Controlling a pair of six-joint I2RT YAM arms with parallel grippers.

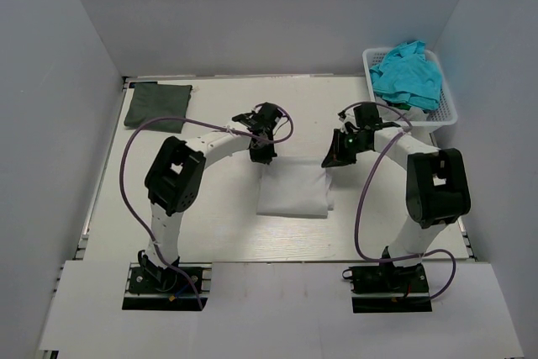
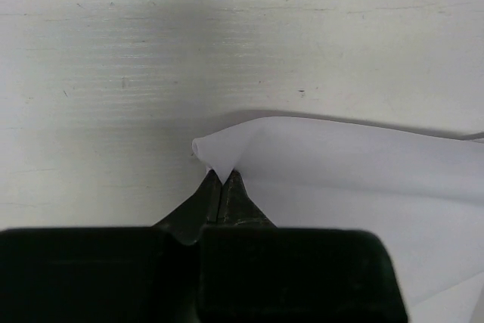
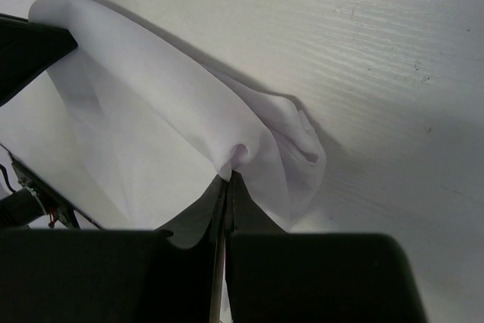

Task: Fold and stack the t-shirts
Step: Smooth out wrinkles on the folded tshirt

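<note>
A white t-shirt (image 1: 292, 188) lies partly folded in the middle of the table. My left gripper (image 1: 261, 155) is shut on its far left corner, and the pinched cloth (image 2: 227, 149) bunches into a small peak at the tips of my left gripper (image 2: 221, 174). At the far right corner my right gripper (image 1: 331, 160) is shut on the same shirt. In the right wrist view my right gripper (image 3: 229, 178) pinches a raised fold of the white t-shirt (image 3: 174, 104). A dark grey-green t-shirt (image 1: 157, 105) lies folded at the back left. Bright teal t-shirts (image 1: 407, 75) are heaped in the basket.
A white lattice basket (image 1: 447, 112) stands at the back right corner against the wall. Grey walls close in the table on the left, back and right. Purple cables loop from both arms over the table.
</note>
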